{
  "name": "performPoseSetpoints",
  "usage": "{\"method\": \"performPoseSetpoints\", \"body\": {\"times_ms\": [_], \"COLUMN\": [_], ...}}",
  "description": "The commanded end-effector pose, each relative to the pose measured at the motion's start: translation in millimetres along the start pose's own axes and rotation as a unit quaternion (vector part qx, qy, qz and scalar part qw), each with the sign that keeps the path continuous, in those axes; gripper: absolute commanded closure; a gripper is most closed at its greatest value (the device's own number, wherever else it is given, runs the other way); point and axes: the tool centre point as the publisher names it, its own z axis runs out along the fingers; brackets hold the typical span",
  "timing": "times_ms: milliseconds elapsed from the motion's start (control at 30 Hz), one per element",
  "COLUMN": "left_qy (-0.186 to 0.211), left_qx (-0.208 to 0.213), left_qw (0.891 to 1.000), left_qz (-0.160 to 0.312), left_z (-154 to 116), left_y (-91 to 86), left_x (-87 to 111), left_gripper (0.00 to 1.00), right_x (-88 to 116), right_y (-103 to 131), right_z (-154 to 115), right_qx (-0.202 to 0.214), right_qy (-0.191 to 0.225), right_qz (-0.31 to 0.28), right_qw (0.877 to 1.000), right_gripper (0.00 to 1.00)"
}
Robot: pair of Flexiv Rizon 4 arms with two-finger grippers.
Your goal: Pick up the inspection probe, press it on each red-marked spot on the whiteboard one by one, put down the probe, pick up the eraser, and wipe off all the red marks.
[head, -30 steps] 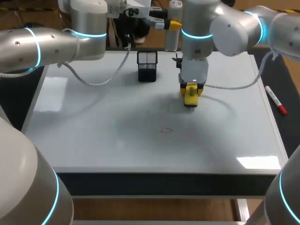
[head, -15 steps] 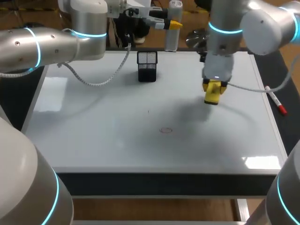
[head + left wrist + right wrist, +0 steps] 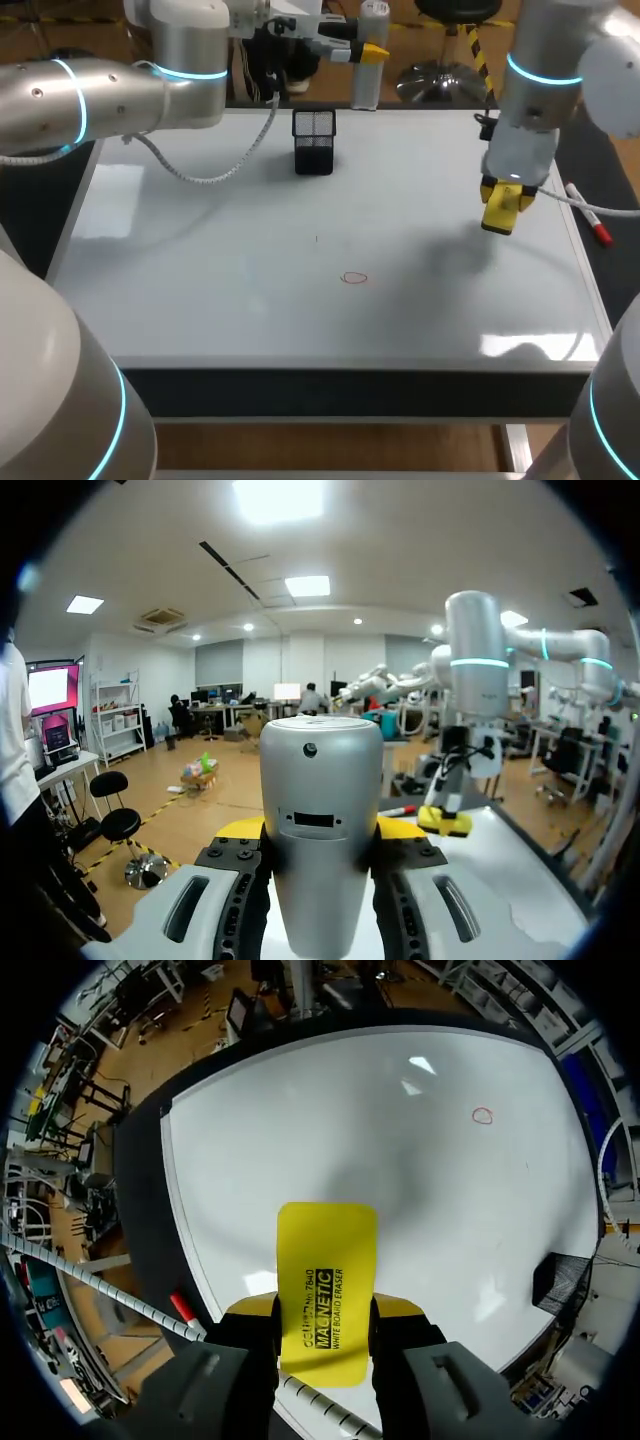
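Currently, a red marker is lying just beside the right edge of the bench's whiteboard. A black mesh holder is standing at the rear, its contents indiscernible. One red mark is showing mid-board. The right gripper is hanging over the right side, its fingers clamping the yellow eraser. The left gripper is hovering beyond the rear edge, its fingers clamping the silver probe.

The inspection probe covers most of our left fingers, and its near end is in full view. The eraser hides only part of our right fingers; from the head view we can tell them apart
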Motion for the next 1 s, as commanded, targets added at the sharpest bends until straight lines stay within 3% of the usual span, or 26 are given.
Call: {"method": "performPoseSetpoints", "body": {"times_ms": [33,1000], "left_qy": [0.002,-0.001], "left_qx": [-0.001,-0.006], "left_qw": [1.000,1.000], "left_qz": [0.000,0.004], "left_z": [-0.5,-0.3], "left_y": [-1.7,-1.7], "left_x": [-0.8,2.8], "left_gripper": [1.00,1.00], "right_x": [11.3,11.3], "right_y": [1.9,1.9], "right_z": [-0.5,-0.5], "right_qx": [0.002,0.002], "right_qy": [-0.011,-0.011], "right_qz": [-0.009,-0.009], "right_qw": [1.000,1.000], "right_gripper": [1.00,1.00]}}
